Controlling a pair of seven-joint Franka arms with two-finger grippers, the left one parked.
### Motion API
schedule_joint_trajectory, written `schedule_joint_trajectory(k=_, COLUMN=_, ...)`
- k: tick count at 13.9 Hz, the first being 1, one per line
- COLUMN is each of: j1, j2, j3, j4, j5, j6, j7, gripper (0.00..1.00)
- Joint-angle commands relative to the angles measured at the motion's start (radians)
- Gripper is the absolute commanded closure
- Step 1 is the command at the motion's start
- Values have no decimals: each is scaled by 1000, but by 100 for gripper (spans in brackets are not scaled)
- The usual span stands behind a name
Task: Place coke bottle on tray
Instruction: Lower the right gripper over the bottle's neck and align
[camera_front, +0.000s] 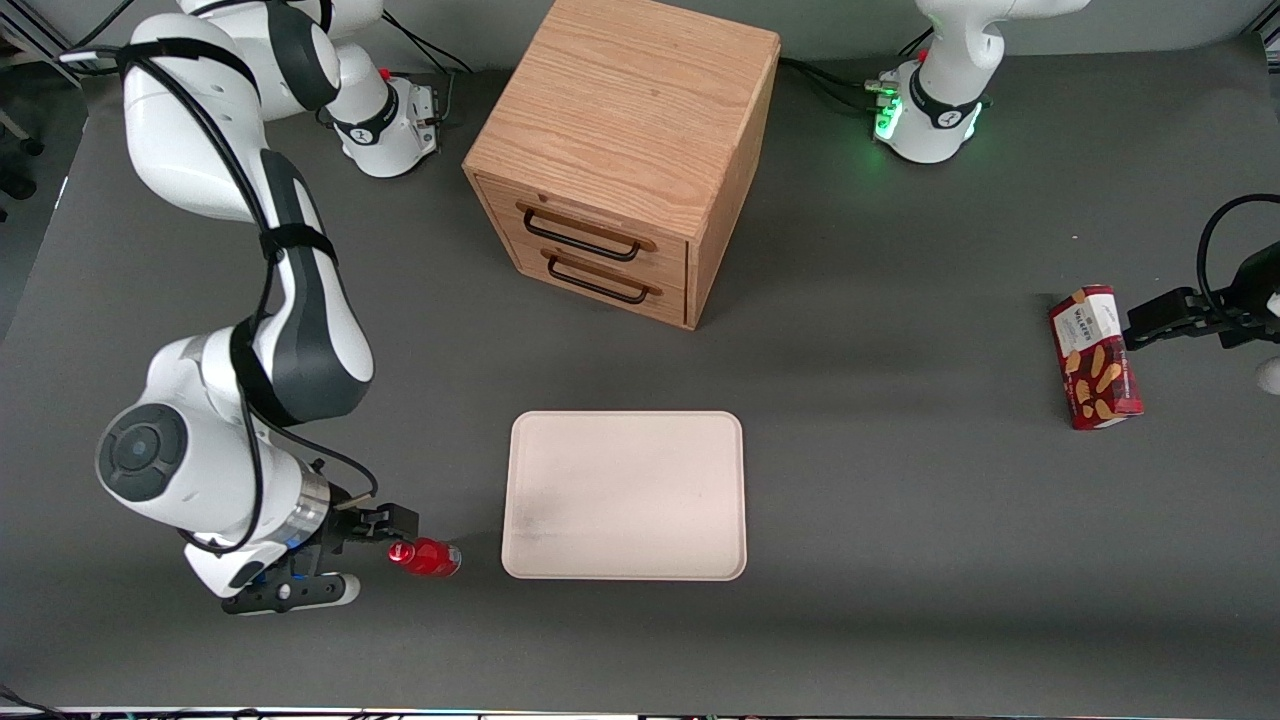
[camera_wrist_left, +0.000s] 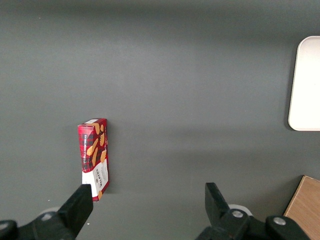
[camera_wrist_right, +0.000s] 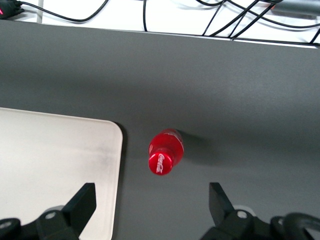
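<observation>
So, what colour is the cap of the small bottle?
Red, with white lettering, on the small red coke bottle under the open gripper; right wrist view shows it best.

A small red coke bottle (camera_wrist_right: 165, 152) with a red cap stands on the dark grey table (camera_wrist_right: 240, 100), just beside the rounded corner of the flat cream-white tray (camera_wrist_right: 50, 150), not touching it. The gripper (camera_wrist_right: 152, 210) hangs above, black fingers (camera_wrist_right: 82, 202) spread wide; the bottle lies at its twelve o'clock, outside the fingers.

Even overhead light, soft shadows, sharp

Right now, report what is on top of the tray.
Nothing sits on the tray; only a faint grey smudge marks its surface. The coke bottle stands on the table beside it, with the open gripper above the bottle. No part of the tray is covered.
</observation>
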Motion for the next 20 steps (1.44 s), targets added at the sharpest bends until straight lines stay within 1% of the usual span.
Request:
schedule_joint_trajectory(k=1, j1=9, j2=13, j3=-4, j4=-35, j5=-14, j6=58, j7=6, gripper=0)
schedule_joint_trajectory(k=3, j1=9, j2=13, j3=-4, j4=-71, j5=-54, j6=102, j7=4, gripper=0)
schedule_joint_trajectory(k=7, j1=6, j2=29, j3=-4, j4=-102, j5=-54, j6=157, j7=4, gripper=0)
schedule_joint_trajectory(k=17, j1=8, j2=44, j3=-4, j4=-102, j5=-52, j6=182, j7=7, gripper=0)
schedule_joint_trajectory(k=18, j1=9, j2=44, j3=-3, j4=-102, j5=-52, j6=182, j7=7, gripper=1)
schedule_joint_trajectory(k=20, j1=9, j2=44, j3=-3, j4=-102, j5=-52, j6=182, j7=7, gripper=12)
